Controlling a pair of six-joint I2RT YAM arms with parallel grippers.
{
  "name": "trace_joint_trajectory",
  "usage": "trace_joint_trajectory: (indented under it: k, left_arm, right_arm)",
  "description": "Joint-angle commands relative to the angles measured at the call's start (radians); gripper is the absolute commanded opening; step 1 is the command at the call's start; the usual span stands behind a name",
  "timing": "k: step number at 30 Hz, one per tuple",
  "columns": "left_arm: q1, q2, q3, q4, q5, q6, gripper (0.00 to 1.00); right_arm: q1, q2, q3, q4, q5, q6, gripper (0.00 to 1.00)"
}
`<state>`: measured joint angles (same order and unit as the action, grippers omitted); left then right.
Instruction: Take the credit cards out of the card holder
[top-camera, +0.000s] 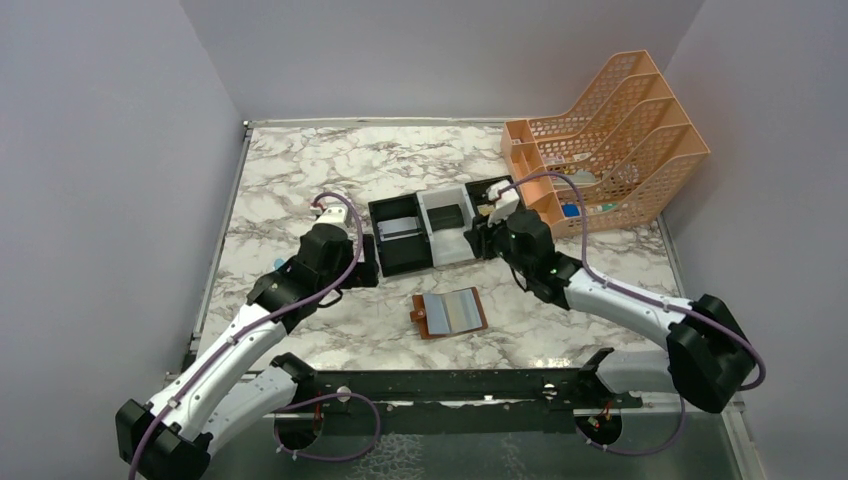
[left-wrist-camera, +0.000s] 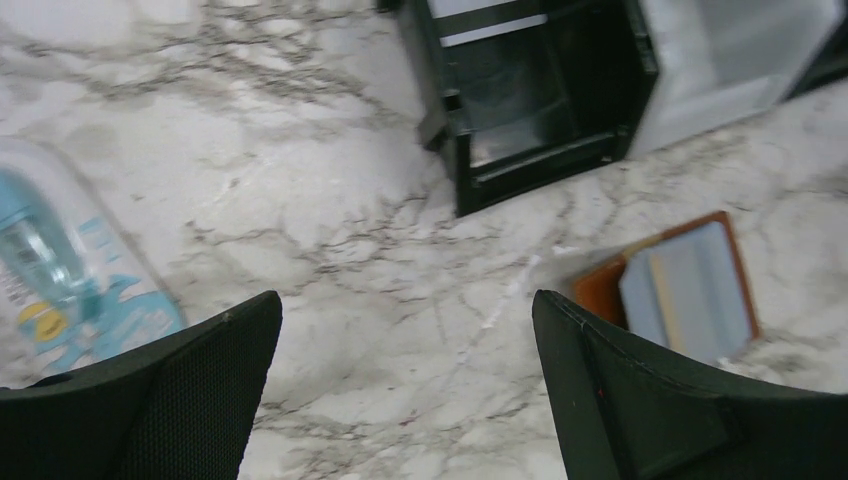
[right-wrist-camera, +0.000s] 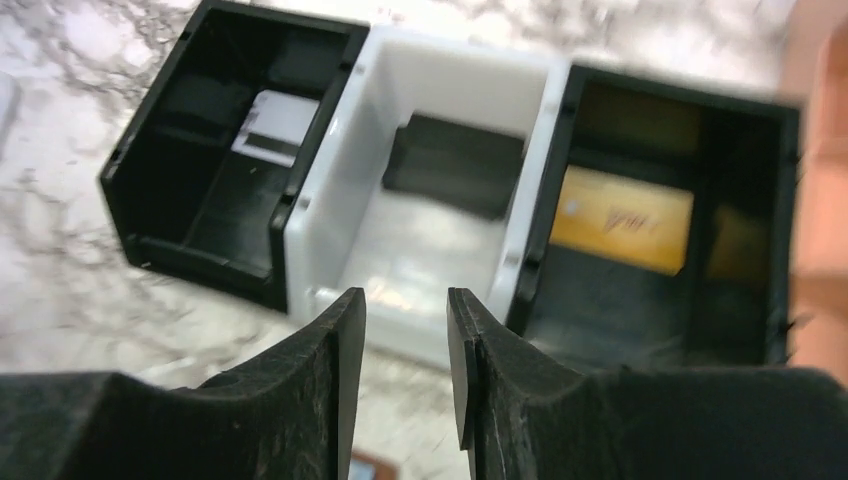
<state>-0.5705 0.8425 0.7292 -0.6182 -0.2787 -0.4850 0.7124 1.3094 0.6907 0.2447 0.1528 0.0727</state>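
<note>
three credit cards (right-wrist-camera: 620, 218) are out of the card holder (top-camera: 452, 313) and sit in the three-compartment tray (right-wrist-camera: 325, 170). the gold-tan one lies flat in the black compartment on the right arm's side. a grey one (right-wrist-camera: 272, 120), pale with glare, is at the far end of the black compartment on the left arm's side. the white middle compartment holds a black card.

the card holder lies spread open on the marble worktop (top-camera: 300, 170), around the middle of its width and toward the near edge. its pale blue pockets face up and its brown tab points to the left edge. it is apart from the tray, which stands just beyond it near the worktop's centre.

the right end effector (right-wrist-camera: 405, 330) hovers at the tray's near rim, over the wall between the white and the right black compartments. its fingers are a narrow gap apart with nothing between them. the left end effector (left-wrist-camera: 405, 340) hangs above bare marble just left of the tray, fingers spread wide and holding nothing. from its wrist view the open card holder shows off to the right.

a flat white-and-blue pack (left-wrist-camera: 60, 270) lies on the worktop toward the left edge. an orange mesh file organiser (top-camera: 610, 130) stands in the far right corner.
</note>
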Motion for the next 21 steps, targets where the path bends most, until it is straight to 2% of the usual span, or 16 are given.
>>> trace_joint_trajectory:
  k: [1, 5, 11, 15, 21]
  left_arm:
    - [0.005, -0.029, -0.047, 0.172, 0.358, -0.062, 0.99]
    - [0.003, 0.003, -0.088, 0.299, 0.529, -0.150, 0.99]
    - [-0.050, 0.046, -0.050, 0.335, 0.539, -0.178, 0.95]
    - [-0.125, 0.107, -0.057, 0.326, 0.466, -0.204, 0.93]
    - [-0.303, 0.248, -0.032, 0.285, 0.248, -0.269, 0.89]
  right_arm:
    - [0.004, -0.080, -0.067, -0.195, -0.088, 0.428, 0.36]
    - [0.004, -0.132, -0.119, -0.211, -0.257, 0.551, 0.36]
    - [0.004, -0.155, -0.155, -0.192, -0.346, 0.627, 0.36]
    - [0.004, -0.124, -0.149, -0.223, -0.370, 0.666, 0.36]
    - [0.004, -0.107, -0.168, -0.244, -0.377, 0.690, 0.36]
